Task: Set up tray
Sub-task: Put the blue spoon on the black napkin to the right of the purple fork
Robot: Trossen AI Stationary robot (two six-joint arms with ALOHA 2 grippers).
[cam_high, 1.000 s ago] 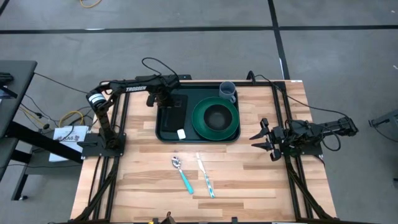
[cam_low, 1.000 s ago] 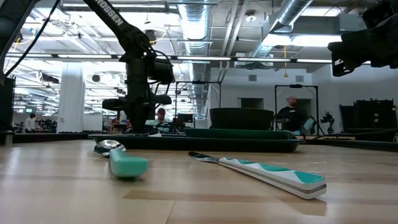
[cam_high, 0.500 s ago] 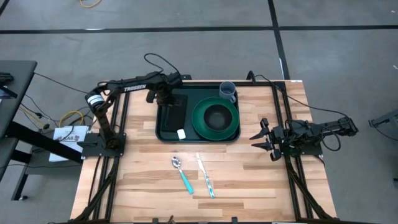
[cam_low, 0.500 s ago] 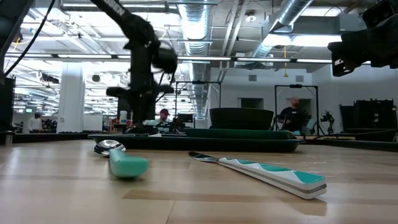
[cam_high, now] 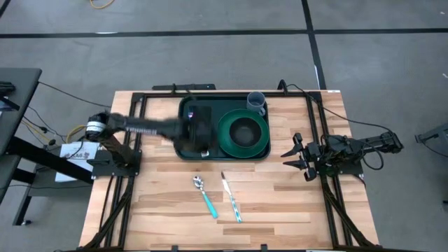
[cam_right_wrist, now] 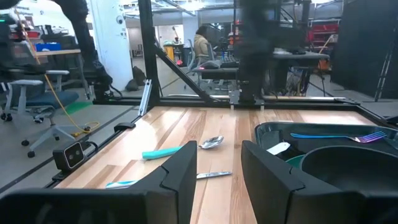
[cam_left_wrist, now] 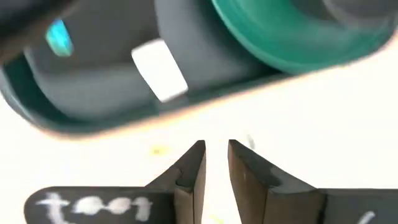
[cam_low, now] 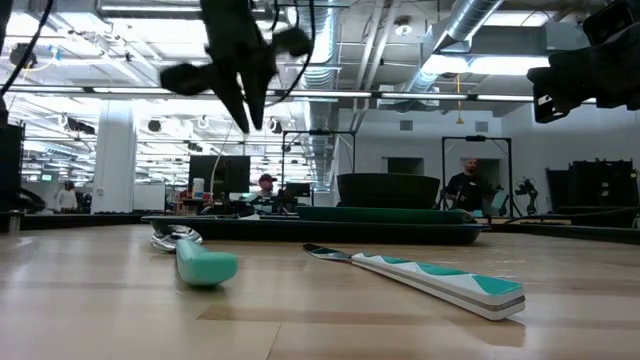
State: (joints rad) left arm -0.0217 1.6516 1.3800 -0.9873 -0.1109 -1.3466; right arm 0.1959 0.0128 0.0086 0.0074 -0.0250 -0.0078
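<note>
Tray (cam_high: 187, 148) under left end effector (cam_left_wrist: 216, 163), fingers narrowly apart, holding nothing.

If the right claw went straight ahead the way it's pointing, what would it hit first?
Probably nothing nearby: the right claw faces bare table, with the tray off to one side; depth is unclear.

The desk (cam_high: 280, 196) is pale wood in glued strips, smooth with a soft sheen. The tray (cam_high: 187, 150) just ahead of the left tool (cam_left_wrist: 216, 163) looks like dark green plastic, smooth and faintly glossy, and the round plate (cam_high: 242, 133) on it has the same look. The spoon (cam_high: 199, 183) has a shiny metal bowl and a matt teal plastic handle. The tool's fingers (cam_left_wrist: 189, 174) are matt black.
</note>
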